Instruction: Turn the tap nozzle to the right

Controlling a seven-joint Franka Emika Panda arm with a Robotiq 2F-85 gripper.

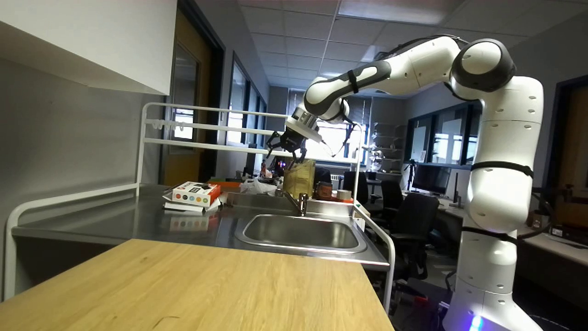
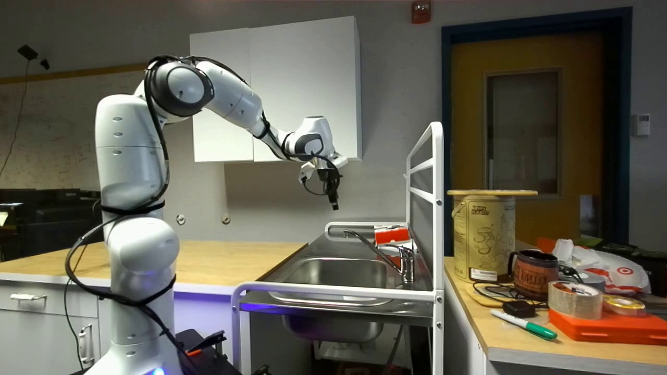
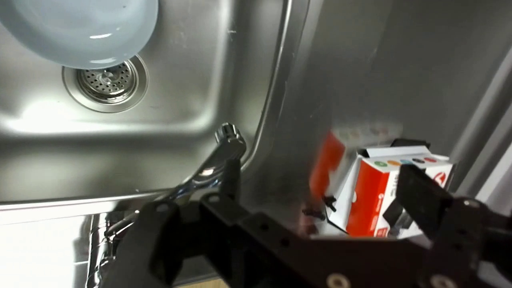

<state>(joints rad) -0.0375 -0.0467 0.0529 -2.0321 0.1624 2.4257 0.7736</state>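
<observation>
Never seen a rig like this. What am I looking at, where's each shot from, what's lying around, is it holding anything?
That's one white robot arm at a sink. The two exterior views are from cameras standing outside the robot; the wrist view is from a camera on its wrist, looking down past the jaws. The jaws stand open, higher than the tap nozzle, holding nothing. In the wrist view, a pale blue dish in the sink partly covers the drain. A red-and-white box sits on the steel counter. In an exterior view, a mug, a marker and a tall canister share a wood-coloured table.
</observation>
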